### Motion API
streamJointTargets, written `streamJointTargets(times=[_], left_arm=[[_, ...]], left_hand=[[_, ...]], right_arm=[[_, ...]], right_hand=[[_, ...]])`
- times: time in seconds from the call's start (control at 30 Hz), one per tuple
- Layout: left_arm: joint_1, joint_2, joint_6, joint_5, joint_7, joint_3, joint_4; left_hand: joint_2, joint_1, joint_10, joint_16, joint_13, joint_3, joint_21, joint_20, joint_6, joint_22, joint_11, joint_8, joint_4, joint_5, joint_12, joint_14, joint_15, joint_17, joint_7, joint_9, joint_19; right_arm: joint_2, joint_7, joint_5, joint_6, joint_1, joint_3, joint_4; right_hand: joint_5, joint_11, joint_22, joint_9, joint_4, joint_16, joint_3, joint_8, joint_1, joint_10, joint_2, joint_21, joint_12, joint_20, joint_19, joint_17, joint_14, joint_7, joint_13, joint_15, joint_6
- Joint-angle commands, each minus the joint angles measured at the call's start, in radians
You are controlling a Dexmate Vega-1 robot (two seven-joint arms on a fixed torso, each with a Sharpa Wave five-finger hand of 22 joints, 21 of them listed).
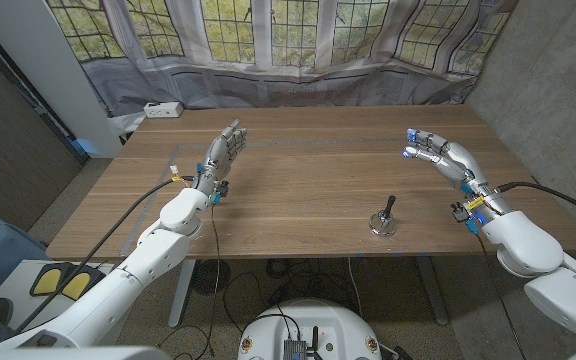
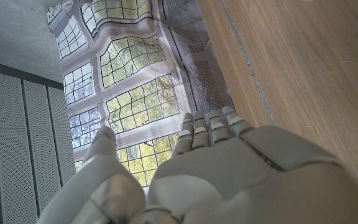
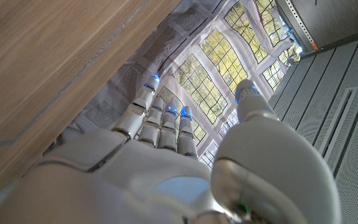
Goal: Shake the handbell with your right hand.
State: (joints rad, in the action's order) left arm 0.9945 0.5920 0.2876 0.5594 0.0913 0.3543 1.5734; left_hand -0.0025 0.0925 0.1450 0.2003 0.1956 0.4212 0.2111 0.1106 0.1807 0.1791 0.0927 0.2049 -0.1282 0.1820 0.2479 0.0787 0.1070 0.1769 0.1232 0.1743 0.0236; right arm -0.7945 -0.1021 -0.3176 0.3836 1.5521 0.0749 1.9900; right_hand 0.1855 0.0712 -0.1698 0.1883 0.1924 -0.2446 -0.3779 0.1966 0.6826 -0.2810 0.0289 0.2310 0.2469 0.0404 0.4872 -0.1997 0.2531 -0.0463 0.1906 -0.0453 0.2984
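A small silver handbell (image 1: 384, 219) with a dark handle stands upright on the wooden table (image 1: 308, 180), near the front edge and right of the middle. My right hand (image 1: 438, 154) hovers over the right side of the table, beyond and to the right of the bell, fingers stretched out and holding nothing. In the right wrist view, the right hand (image 3: 166, 162) reaches with straight fingers toward the window drape. My left hand (image 1: 223, 153) stands over the left half of the table, fingers extended and apart. In the left wrist view, the left hand (image 2: 210, 168) is likewise empty.
A white power strip (image 1: 162, 109) lies at the table's far left corner. A grey drape (image 1: 298, 85) hangs under the windows behind the table. Cables run along both forearms. Bare wood lies between the hands.
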Motion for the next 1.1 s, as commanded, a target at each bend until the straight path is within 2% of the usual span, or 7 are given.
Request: streamJointTargets(times=[0.03,0.17,0.23,0.33,0.63,0.8,1.1], left_arm=[[0.004,0.0,-0.005,-0.008,0.007,0.003,0.007],[0.008,0.0,-0.003,-0.015,0.015,0.003,0.013],[0.012,-0.001,-0.004,-0.016,0.022,0.002,0.018],[0.016,-0.008,-0.001,-0.017,0.03,0.003,0.019],[0.012,-0.018,-0.001,-0.03,0.034,0.017,0.024],[0.017,-0.019,-0.003,-0.035,0.044,0.016,0.032],[0.029,-0.018,-0.015,-0.042,0.064,0.016,0.047]], left_hand=[[0.003,0.011,0.006,0.003,0.002,0.005,0.0,0.002,0.01,0.002,-0.001,0.002,-0.007,-0.003,0.001,0.007,0.001,0.003,0.001,0.003,0.008],[0.004,0.012,0.01,0.003,0.002,0.005,0.0,0.002,0.015,0.002,0.0,0.002,-0.007,-0.003,0.001,0.009,0.001,0.003,0.001,0.003,0.01],[0.004,0.012,0.011,0.003,0.002,0.005,-0.001,0.002,0.016,0.002,0.0,0.001,-0.007,-0.003,0.001,0.012,0.001,0.003,0.0,0.003,0.01],[0.004,0.013,0.015,0.004,0.002,0.005,-0.001,0.003,0.021,0.002,0.0,0.002,-0.007,-0.003,0.002,0.015,0.0,0.003,0.002,0.003,0.012],[0.006,0.015,0.031,0.004,0.002,0.006,0.001,0.003,0.034,0.002,0.001,0.002,-0.008,-0.003,0.005,0.026,-0.001,0.003,0.001,0.003,0.021],[0.006,0.016,0.031,0.003,0.002,0.006,0.001,0.003,0.036,0.002,0.0,0.002,-0.008,-0.003,0.004,0.026,-0.001,0.003,0.001,0.003,0.024],[0.007,0.017,0.031,0.003,0.002,0.007,0.001,0.003,0.039,0.002,0.0,0.0,-0.008,-0.003,0.002,0.031,-0.002,0.003,-0.001,0.003,0.026]], right_arm=[[0.041,0.008,0.042,-0.001,0.071,0.052,0.042],[0.057,0.008,0.063,0.002,0.096,0.073,0.057],[0.064,0.009,0.075,0.001,0.108,0.085,0.064],[0.076,0.014,0.086,0.004,0.122,0.099,0.07],[0.1,0.045,0.107,0.008,0.16,0.136,0.086],[0.119,0.057,0.124,0.012,0.185,0.165,0.098],[0.151,0.073,0.183,0.016,0.223,0.21,0.117]], right_hand=[[0.001,-0.002,-0.002,0.003,0.0,0.002,-0.009,0.005,0.021,-0.01,-0.006,-0.005,0.006,-0.001,0.011,-0.001,0.016,0.007,0.003,0.0,0.008],[0.0,0.003,-0.002,0.004,-0.004,0.003,-0.01,0.006,0.033,-0.016,-0.012,-0.007,0.007,-0.001,0.013,-0.001,0.019,0.0,0.003,-0.001,0.012],[-0.002,0.025,-0.002,0.004,-0.009,0.002,-0.009,0.008,0.041,-0.027,-0.016,-0.008,0.009,0.0,0.017,-0.002,0.028,-0.014,0.003,-0.004,0.021],[-0.002,0.029,-0.002,0.004,-0.012,0.002,-0.008,0.008,0.044,-0.03,-0.019,-0.007,0.009,0.0,0.023,-0.003,0.031,-0.021,0.003,-0.005,0.025],[-0.003,0.028,-0.003,0.004,-0.018,0.0,-0.009,0.006,0.051,-0.024,-0.016,-0.01,0.005,0.002,0.025,-0.007,0.038,-0.024,0.004,-0.014,0.025],[-0.003,0.041,-0.003,0.004,-0.024,-0.006,-0.01,0.008,0.054,-0.021,-0.009,-0.009,0.003,0.007,0.036,-0.013,0.048,-0.043,0.005,-0.015,0.036],[-0.004,0.033,-0.003,0.004,-0.023,-0.009,-0.012,0.009,0.067,-0.04,-0.007,-0.011,0.009,0.011,0.042,-0.018,0.055,-0.034,0.007,-0.018,0.046]])
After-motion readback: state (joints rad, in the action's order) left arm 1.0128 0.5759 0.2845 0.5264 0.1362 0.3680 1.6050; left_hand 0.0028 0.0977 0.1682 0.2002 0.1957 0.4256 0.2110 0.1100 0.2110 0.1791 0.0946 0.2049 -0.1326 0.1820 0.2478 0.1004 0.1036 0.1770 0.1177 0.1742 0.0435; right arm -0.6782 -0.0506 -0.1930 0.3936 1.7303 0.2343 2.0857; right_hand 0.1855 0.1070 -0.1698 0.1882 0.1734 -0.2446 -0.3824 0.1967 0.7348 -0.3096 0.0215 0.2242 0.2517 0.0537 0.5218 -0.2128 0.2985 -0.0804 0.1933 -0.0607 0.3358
